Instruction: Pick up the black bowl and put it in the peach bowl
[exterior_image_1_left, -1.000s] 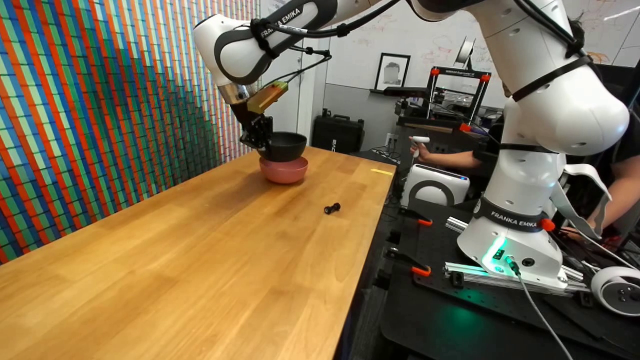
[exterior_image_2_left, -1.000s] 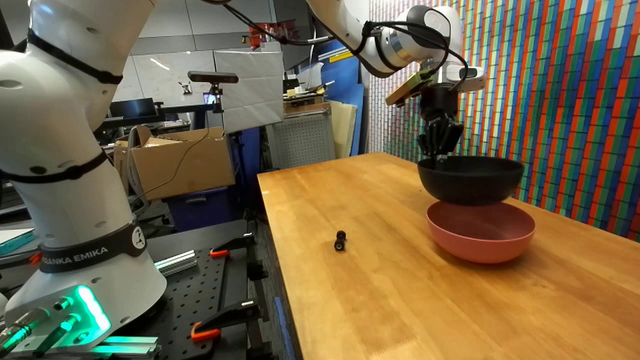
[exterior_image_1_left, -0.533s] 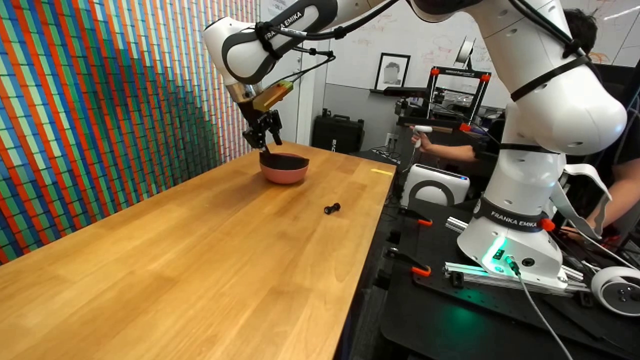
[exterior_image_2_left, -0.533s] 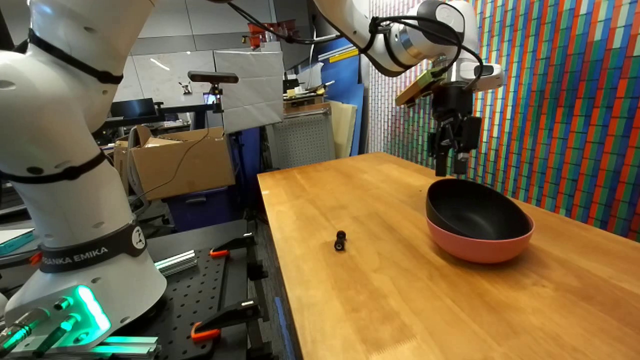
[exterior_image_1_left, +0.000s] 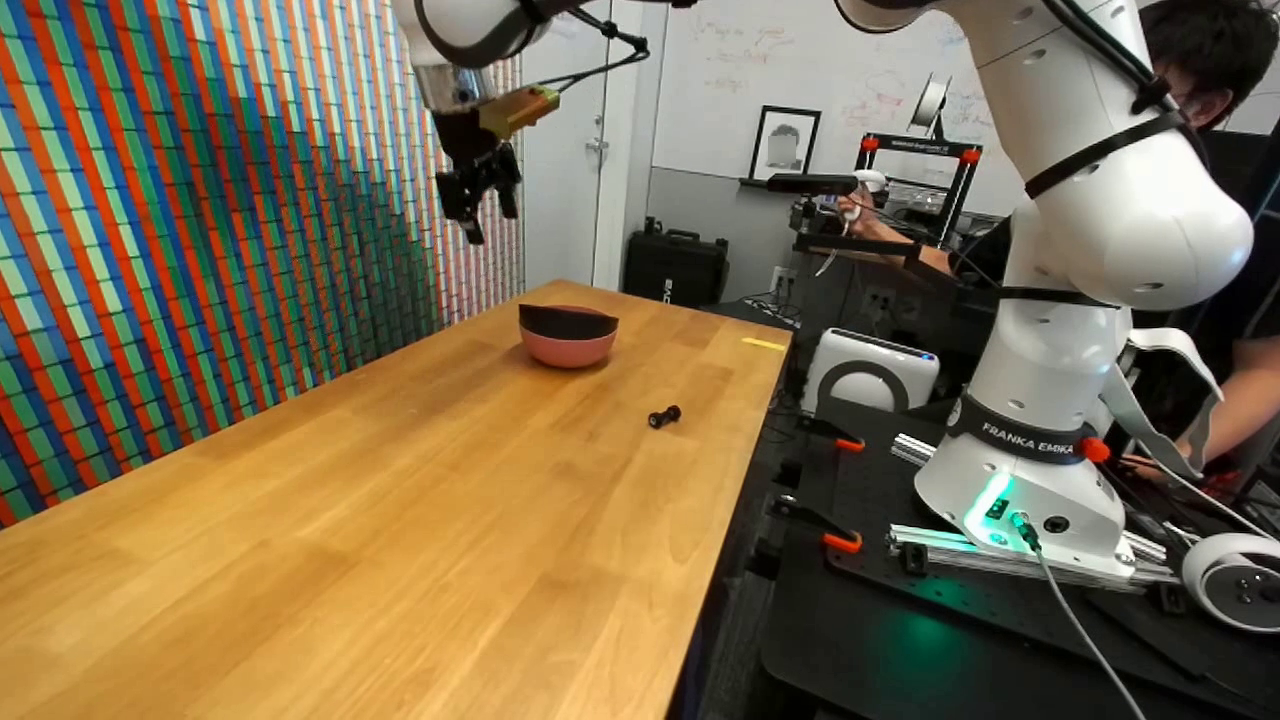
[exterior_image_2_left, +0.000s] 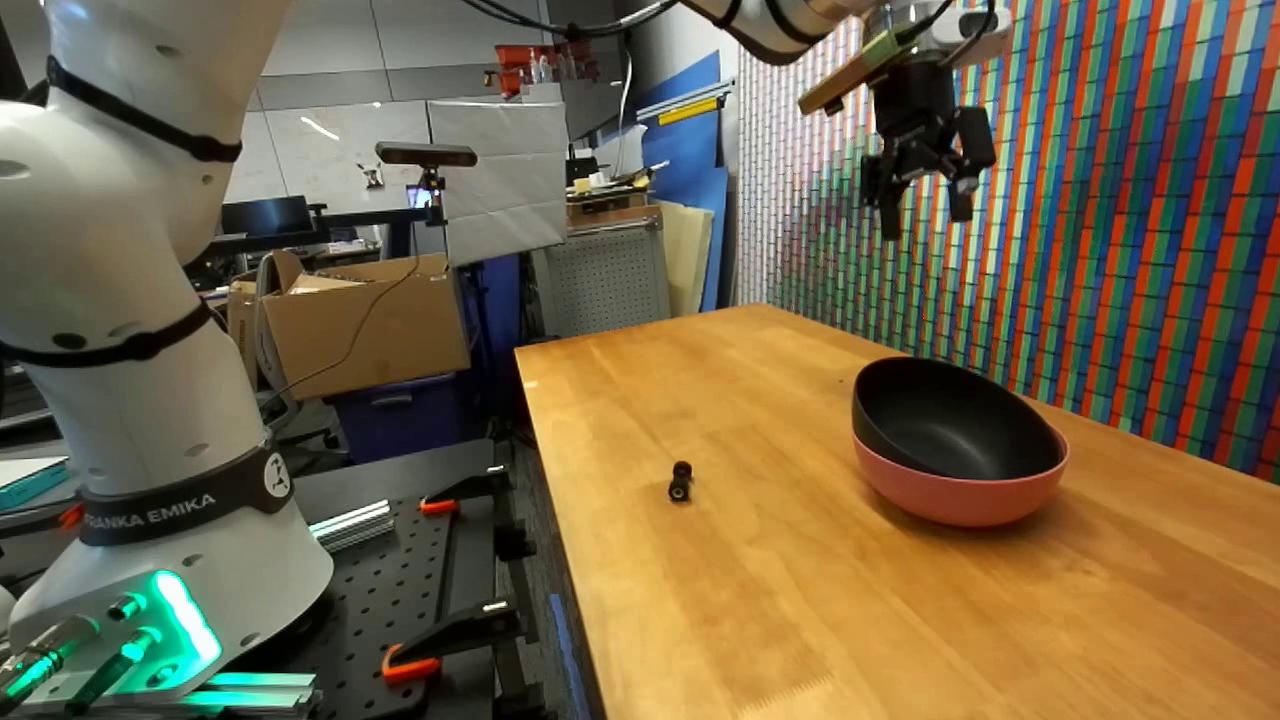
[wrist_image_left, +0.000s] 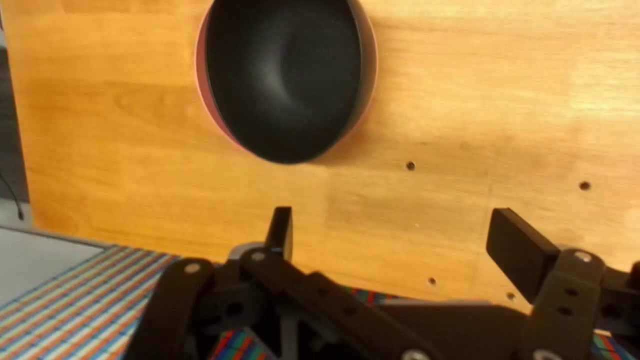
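Pincer (wrist_image_left: 392, 220) agape, black bowl (exterior_image_2_left: 950, 425) in peach bowl (exterior_image_2_left: 965, 499), black object (exterior_image_2_left: 680, 482) only in both exterior views

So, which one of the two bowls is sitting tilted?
The black bowl, the one lying inside the peach bowl. Its rim slants in both exterior views, while the peach bowl stands level on the table.

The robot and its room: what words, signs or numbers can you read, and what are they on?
"FRANKA EMIKA": on the black band low on the robot.
Black case: sideways letters, too blurred.
Whiteboard: scribbles, too faint.
Printer frame: tiny print, unreadable.
Round logo on the band: too small.
No readable numbers.
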